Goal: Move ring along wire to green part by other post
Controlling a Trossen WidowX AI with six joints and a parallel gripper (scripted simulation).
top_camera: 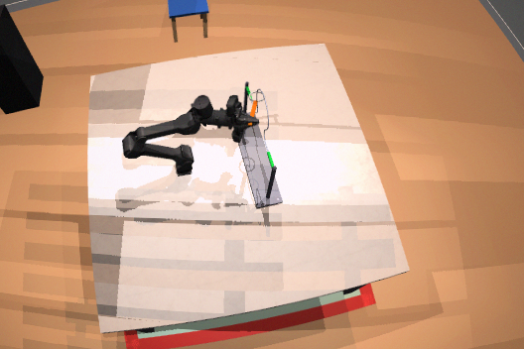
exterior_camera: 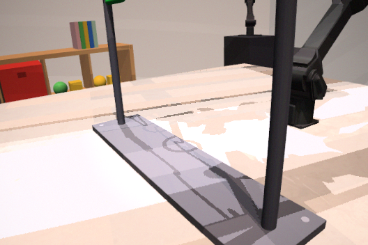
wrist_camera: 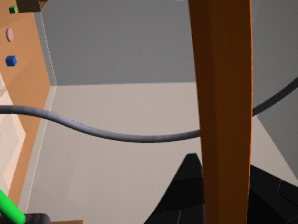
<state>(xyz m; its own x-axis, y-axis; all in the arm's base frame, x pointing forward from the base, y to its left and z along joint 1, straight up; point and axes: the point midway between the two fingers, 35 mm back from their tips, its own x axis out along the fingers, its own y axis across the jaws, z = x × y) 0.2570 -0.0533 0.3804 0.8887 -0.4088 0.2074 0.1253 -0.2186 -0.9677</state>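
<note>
My gripper point(top_camera: 253, 122) point(wrist_camera: 203, 161) is shut on the orange handle point(top_camera: 254, 107) point(wrist_camera: 223, 95). The thin ring point(top_camera: 251, 95) is above the handle, near the upper post point(top_camera: 245, 99) in the top view and its green part point(top_camera: 248, 91). The wire seems to pass through the ring, but contact cannot be told. The grey wire point(top_camera: 268, 116) point(wrist_camera: 150, 139) curves on to the other green part point(top_camera: 270, 159) point(exterior_camera: 115, 1) point(wrist_camera: 11, 206) at the lower post point(top_camera: 271, 183) point(exterior_camera: 114, 69). In the wrist view the grey wire passes behind the handle. The ring and gripper are not visible in the exterior view.
The posts stand on a grey base plate point(top_camera: 266, 190) point(exterior_camera: 155, 167) on the pale table point(top_camera: 330, 238). The near post point(exterior_camera: 280, 104) is large in the exterior view, with the arm's base behind it. Shadows of wire and ring fall on the plate.
</note>
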